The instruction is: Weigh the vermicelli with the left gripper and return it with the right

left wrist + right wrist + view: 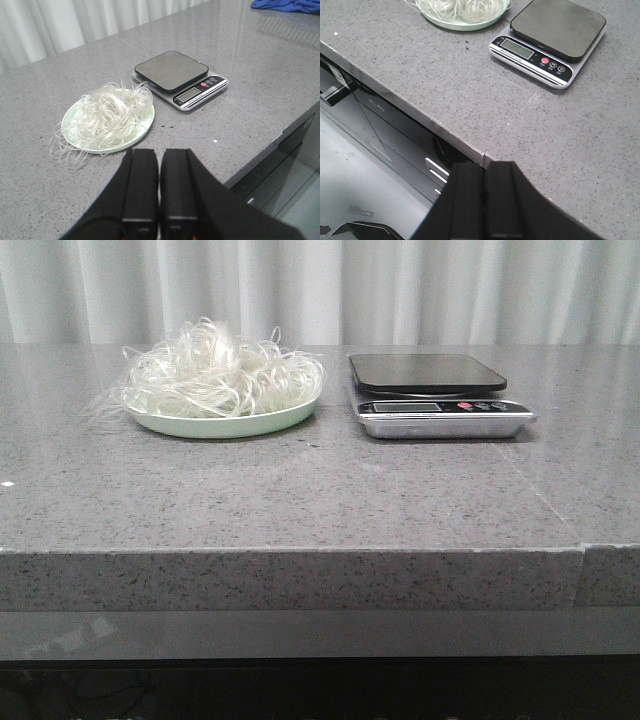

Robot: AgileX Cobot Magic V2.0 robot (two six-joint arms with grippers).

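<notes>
The vermicelli [215, 372] is a loose whitish tangle heaped on a pale green plate [225, 424] at the left of the grey counter. It also shows in the left wrist view [112, 115] and partly in the right wrist view [462, 7]. A kitchen scale [435, 392] with a dark, bare platform stands to its right, seen too in the left wrist view [177, 76] and the right wrist view [551, 40]. My left gripper [159, 152] is shut and empty, held above the counter short of the plate. My right gripper [485, 167] is shut and empty over the counter's front edge. Neither gripper shows in the front view.
The counter's front edge [300, 552] has a seam at the right [583, 550]. White curtains [320, 290] hang behind. A blue cloth [287, 5] lies far off on the counter. Dark cabinet fronts [385, 120] and floor lie below the edge.
</notes>
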